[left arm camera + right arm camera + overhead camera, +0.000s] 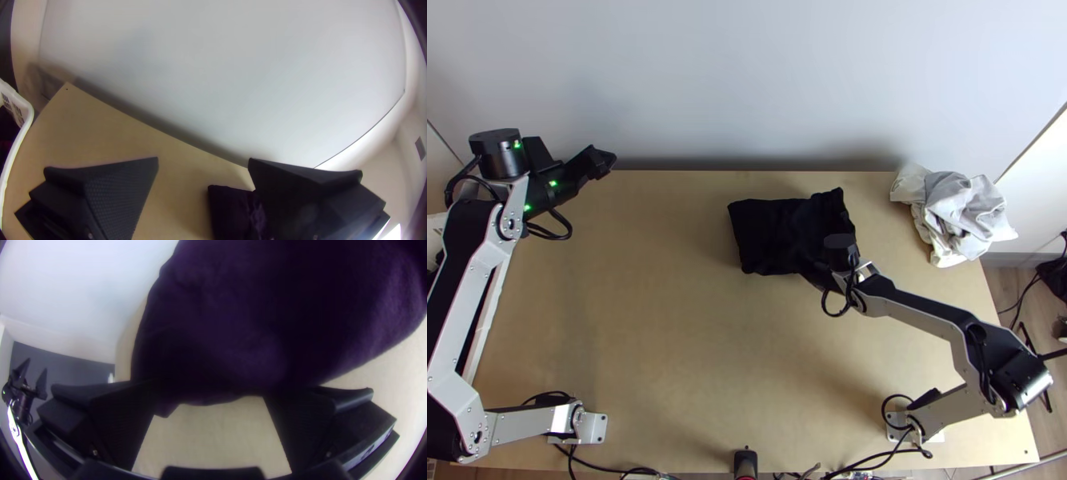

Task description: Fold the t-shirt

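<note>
Top view: R arm (pixel 919 310) extd, R jaws (pixel 841 246) dn over tee (pixel 771 232).

Black cloth t-shirt (pixel 771 232): matt, soft nap. Pale wooden tabletop (pixel 667 336): smooth, faint sheen. Left gripper (pixel 603 160): jaws matt black, apparently plastic, inner face finely textured. White open-slotted basket (pixel 29 116): smooth plastic look. Silver-grey arm links (pixel 515 426): smooth, metallic.

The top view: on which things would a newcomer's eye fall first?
Probably first on the dark t-shirt, compact against the light table, beyond its middle, with the right gripper open at its right part. Next, perhaps, on the bunched whitish cloth at the table's far right corner.
</note>
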Robot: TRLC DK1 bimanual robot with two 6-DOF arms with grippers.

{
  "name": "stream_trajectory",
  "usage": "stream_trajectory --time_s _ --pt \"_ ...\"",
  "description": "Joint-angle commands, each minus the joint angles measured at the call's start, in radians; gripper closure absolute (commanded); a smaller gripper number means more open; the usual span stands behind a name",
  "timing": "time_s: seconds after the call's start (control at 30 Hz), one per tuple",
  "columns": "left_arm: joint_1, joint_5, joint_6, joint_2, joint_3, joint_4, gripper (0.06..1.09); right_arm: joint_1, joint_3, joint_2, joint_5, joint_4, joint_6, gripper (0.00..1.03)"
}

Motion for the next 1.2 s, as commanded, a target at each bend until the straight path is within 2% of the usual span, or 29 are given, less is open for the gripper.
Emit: stream_trajectory --time_s 0.0,0.37,0.5,0.53,0.6,0.63,0.67,0.7,0.9,1.1,1.17 --pt "0.013 -0.001 -0.001 -0.009 0.002 -0.001 0.11 -0.051 0.021 0.063 0.019 0.112 0.017 0.05" --pt "0.022 -0.010 0.021 -0.002 0.005 0.001 0.11 -0.096 0.135 0.169 0.059 0.142 -0.003 0.05" --pt "0.044 -0.010 0.030 0.001 -0.001 -0.001 0.11 -0.096 0.227 0.210 0.057 0.072 -0.032 0.06" --pt "0.047 -0.010 0.033 0.001 -0.003 -0.001 0.11 -0.092 0.254 0.216 0.057 0.025 -0.045 0.11" --pt "0.054 -0.009 0.039 0.001 -0.004 -0.005 0.11 -0.079 0.291 0.218 0.060 -0.039 -0.095 0.33" --pt "0.062 -0.009 0.049 0.001 -0.006 -0.008 0.11 -0.072 0.290 0.213 0.079 -0.041 -0.114 0.54" --pt "0.065 -0.007 0.056 0.001 -0.009 -0.011 0.11 -0.066 0.288 0.202 0.129 -0.041 -0.119 0.85" --pt "0.067 -0.006 0.061 -0.004 -0.015 -0.011 0.11 -0.065 0.287 0.198 0.143 -0.026 -0.133 0.91" --pt "0.088 0.005 0.065 -0.021 -0.055 -0.011 0.11 -0.030 0.279 0.163 0.145 -0.029 -0.226 0.99" --pt "0.124 0.022 0.067 -0.044 -0.093 -0.030 0.11 -0.005 0.279 0.107 0.146 0.005 -0.345 1.00" --pt "0.130 0.023 0.070 -0.059 -0.115 -0.030 0.11 -0.008 0.294 0.095 0.146 0.011 -0.355 1.00"
